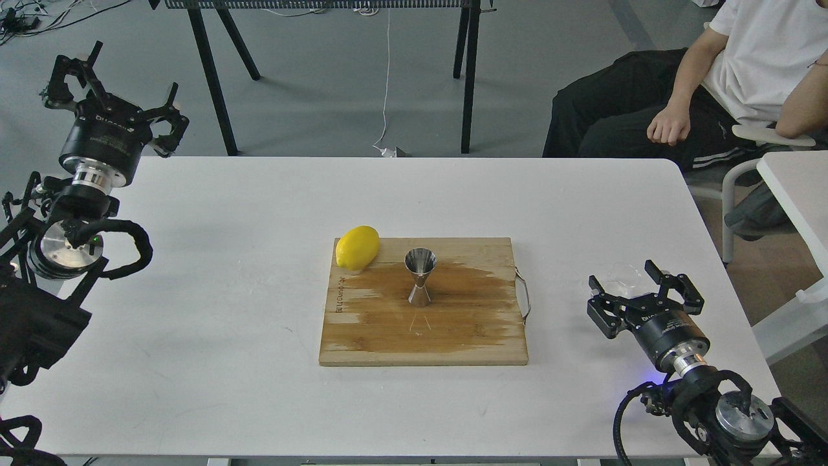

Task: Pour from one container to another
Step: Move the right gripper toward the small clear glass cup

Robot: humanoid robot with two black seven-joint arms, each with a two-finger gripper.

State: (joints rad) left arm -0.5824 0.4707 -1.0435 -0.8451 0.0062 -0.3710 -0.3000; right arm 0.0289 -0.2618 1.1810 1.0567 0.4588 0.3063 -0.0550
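White bench (226, 310), rounded corners, matte top, set on a grey floor. Centre: wooden cutting board (424, 323) with a metal handle on its right edge and a broad dark wet stain across its middle. On the board, steel jigger (420, 277), hourglass form, upright, standing in the stained area. Lemon (357, 247) at the board's far left corner, partly overhanging the edge, apart from the jigger. Clear cup (622, 276), faint and see-through, on the bench well right of the board, between the fingers of the right claw (637, 283); the fingers stand apart around it, and contact cannot be told. Left claw (110, 87), raised beyond the bench's far left corner, fingers spread wide, holding nothing. Room: black-legged table (323, 39) behind, a white cable trailing on the floor, a seated person (711, 84) in white shirt and black trousers at upper right, a second white tabletop (799, 194) at the right edge.
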